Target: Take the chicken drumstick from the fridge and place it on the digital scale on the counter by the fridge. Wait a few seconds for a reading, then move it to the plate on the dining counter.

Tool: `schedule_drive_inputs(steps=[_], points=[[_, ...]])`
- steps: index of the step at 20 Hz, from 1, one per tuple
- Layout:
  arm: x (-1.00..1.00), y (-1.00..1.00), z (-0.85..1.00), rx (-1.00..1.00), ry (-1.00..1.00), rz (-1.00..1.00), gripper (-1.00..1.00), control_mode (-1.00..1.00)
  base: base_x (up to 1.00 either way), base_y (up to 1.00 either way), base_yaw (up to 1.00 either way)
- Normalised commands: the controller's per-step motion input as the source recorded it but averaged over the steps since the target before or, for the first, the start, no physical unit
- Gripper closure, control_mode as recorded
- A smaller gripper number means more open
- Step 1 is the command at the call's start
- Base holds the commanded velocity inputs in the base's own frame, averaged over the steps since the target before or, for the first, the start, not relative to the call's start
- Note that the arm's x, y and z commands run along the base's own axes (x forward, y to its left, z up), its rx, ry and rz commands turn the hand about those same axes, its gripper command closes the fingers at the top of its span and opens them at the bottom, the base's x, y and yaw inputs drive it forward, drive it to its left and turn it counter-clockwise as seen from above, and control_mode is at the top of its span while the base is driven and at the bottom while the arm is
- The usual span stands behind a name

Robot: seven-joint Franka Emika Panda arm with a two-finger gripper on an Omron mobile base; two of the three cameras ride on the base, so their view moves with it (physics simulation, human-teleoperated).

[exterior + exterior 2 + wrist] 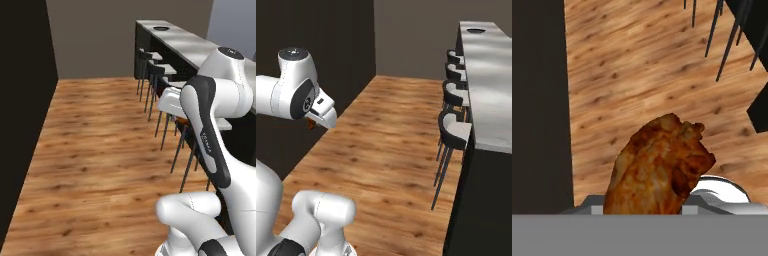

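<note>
1. In the hand view the chicken drumstick (659, 167) rises from the bottom edge, its long axis running up toward one o'clock. The jaws are hidden beneath the meat; I judge them clamped on it, since it hangs over bare floor with nothing else under it.
2. In the right base view a small reddish bit of the meat (310, 123) peeks out below the white wrist, over the wooden floor (391, 145).
3. Farther on, the stools (455, 131) stand in a row along the dining desk (488, 75).
4. The plate (476, 31) lies at the far end of that desk, toward two o'clock from the wrist and well apart. By my reading, the carry must cross the floor to that end.
</note>
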Motion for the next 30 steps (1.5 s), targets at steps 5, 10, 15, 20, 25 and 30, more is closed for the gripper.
schedule_drive_inputs(steps=[5, 10, 15, 20, 25, 30], points=[[0.00, 0.00, 0.00, 0.00, 0.00, 0.00, 1.00, 1.00, 1.00, 0.71, -0.46], [0.00, 0.00, 0.00, 0.00, 0.00, 0.00, 1.00, 1.00, 1.00, 0.73, -0.46], [0.00, 0.00, 0.00, 0.00, 0.00, 0.00, 1.00, 1.00, 1.00, 0.80, -0.46], [0.00, 0.00, 0.00, 0.00, 0.00, 0.00, 1.00, 1.00, 1.00, 0.90, -0.44], [0.00, 0.00, 0.00, 0.00, 0.00, 0.00, 1.00, 1.00, 0.94, 1.00, -0.40], [0.00, 0.00, 0.00, 0.00, 0.00, 0.00, 1.00, 1.00, 0.88, 1.00, -0.37]])
